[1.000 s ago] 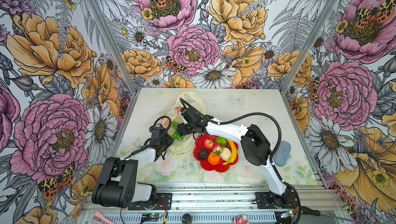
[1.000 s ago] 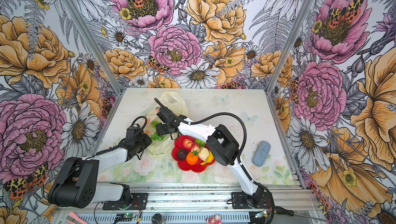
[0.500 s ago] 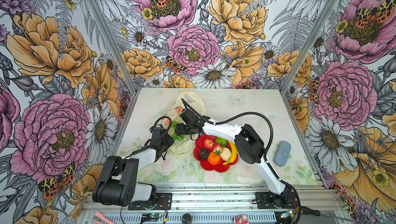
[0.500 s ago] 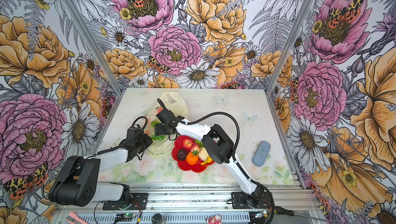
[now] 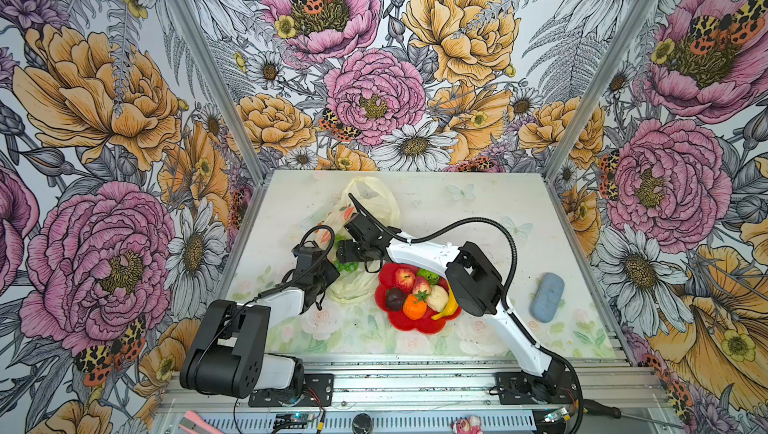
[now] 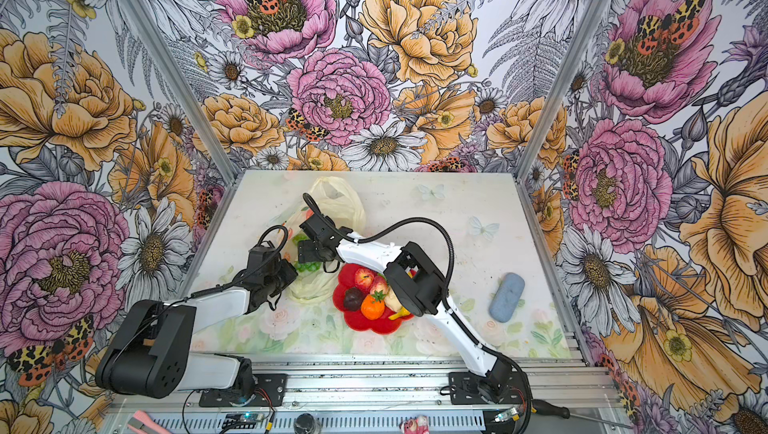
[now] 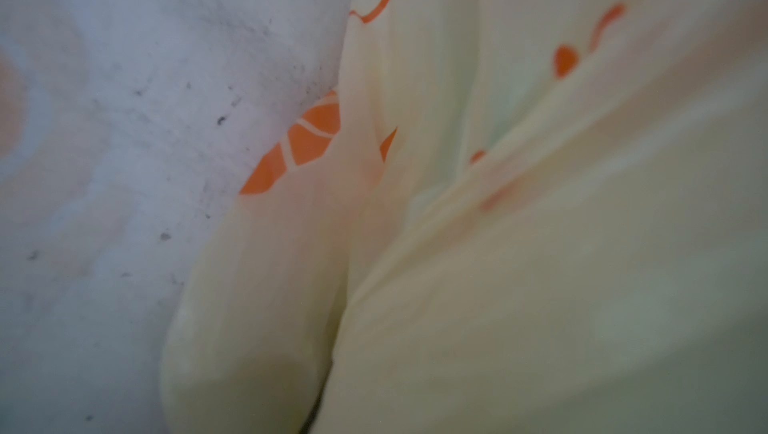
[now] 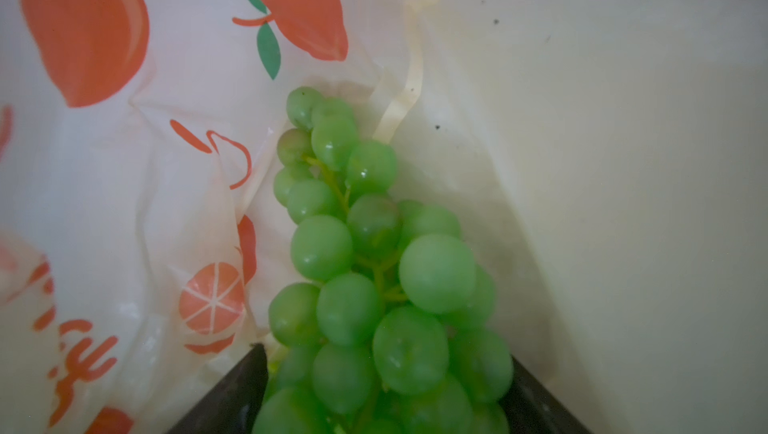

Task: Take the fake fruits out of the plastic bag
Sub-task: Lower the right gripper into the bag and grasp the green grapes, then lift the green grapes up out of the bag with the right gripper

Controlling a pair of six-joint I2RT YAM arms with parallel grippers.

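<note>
At the left of the tabletop [image 5: 478,203], the left claw [image 5: 330,277] sits narrowed at the near edge of the plastic bag [image 5: 370,203]. Its wrist camera is filled with pale-yellow film and appears to show a pinched fold. That hold looks like the anchor for the step in hand, and it should stay low and steady so the bag cannot ride along.

Just right of it, the green grape bunch [image 8: 374,266] lies in the bag's open mouth, with printed film on one side and plain film on the other. The right claw [image 8: 386,355] reaches across the middle. Its jaws stand wide around the bunch, and the grapes fill the gap between the dark fingers [image 8: 237,390], so it reads as a grip on the fruit.

A good pull would probably be slow and run straight back along the opening. It should rise enough to clear the loose lip, because the thin plastic clings and the bunch is floppy and could snag or shed grapes.

Further right, the red plate [image 5: 415,324] already holds the apple [image 5: 404,278], plum [image 5: 394,298], orange [image 5: 414,305] and banana [image 5: 446,307] among others. The bare red rim nearest the camera looks like the freest landing spot. A grey-blue pad [image 5: 547,297] lies well apart at the far right.
</note>
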